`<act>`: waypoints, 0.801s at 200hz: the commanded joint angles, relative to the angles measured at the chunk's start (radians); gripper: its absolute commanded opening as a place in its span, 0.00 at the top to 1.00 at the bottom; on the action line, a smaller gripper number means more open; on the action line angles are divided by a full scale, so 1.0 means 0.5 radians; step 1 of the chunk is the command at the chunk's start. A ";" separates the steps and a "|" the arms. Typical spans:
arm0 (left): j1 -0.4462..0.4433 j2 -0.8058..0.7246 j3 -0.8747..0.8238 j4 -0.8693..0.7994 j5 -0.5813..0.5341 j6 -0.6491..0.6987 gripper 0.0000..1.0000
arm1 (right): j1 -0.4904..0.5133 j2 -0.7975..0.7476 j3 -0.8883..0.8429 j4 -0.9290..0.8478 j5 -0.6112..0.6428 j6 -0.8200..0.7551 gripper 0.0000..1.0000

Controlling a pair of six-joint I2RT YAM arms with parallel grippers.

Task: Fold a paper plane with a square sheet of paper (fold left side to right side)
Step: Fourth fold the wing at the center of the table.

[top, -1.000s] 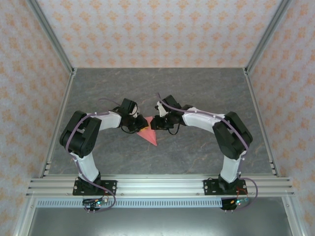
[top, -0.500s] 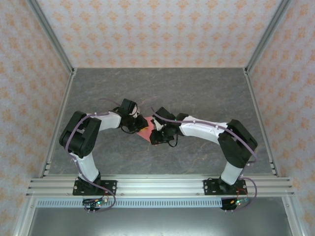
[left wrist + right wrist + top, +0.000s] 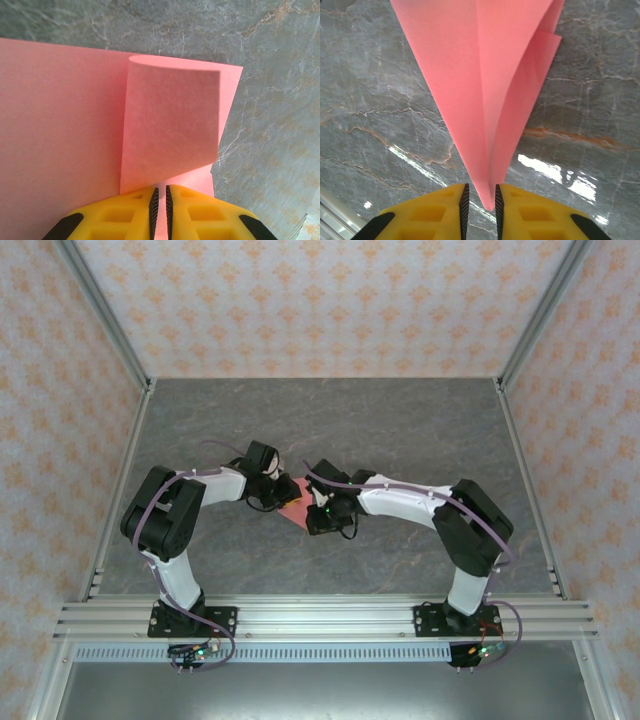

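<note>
Paper plane (image 3: 470, 75) tip inside right gripper (image 3: 480, 200) gap; left gripper (image 3: 160, 200) rests on paper.

Grey marble-veined tabletop (image 3: 400, 430) was glossy, with glare patches in the right wrist view, boxed in by walls (image 3: 300, 300) in pale orange floral print, aluminium rails (image 3: 330, 618) along the near edge.
</note>
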 commanded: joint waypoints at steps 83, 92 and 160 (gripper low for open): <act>-0.011 0.020 -0.071 -0.168 -0.122 0.025 0.83 | 0.020 0.092 0.063 -0.053 0.045 -0.015 0.82; -0.011 0.020 -0.070 -0.170 -0.119 0.025 0.83 | 0.020 0.095 0.063 -0.056 0.051 -0.017 0.82; -0.011 0.024 -0.060 -0.176 -0.119 0.028 0.83 | 0.023 0.106 0.087 -0.095 0.086 -0.033 0.80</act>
